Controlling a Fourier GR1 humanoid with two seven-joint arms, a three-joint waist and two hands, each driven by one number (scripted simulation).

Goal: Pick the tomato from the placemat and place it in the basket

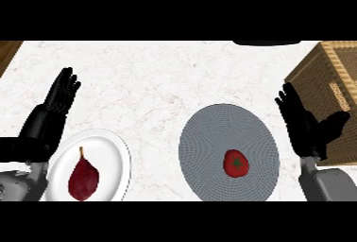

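Note:
A red tomato (235, 163) with a green stem lies on the round grey placemat (223, 127), toward its lower right. The woven brown basket (331, 75) stands at the right edge of the counter. My right hand (301, 124) is open, fingers straight and pointing up, between the placemat and the basket, just right of the tomato and apart from it. Over at the left edge my left hand (54, 105) rests open with its fingers up, far from the tomato.
A white plate (111, 149) at the lower left holds a dark red pear-shaped fruit (83, 178), just below my left hand. White marble counter stretches between the hands. A dark object (268, 43) shows at the top edge.

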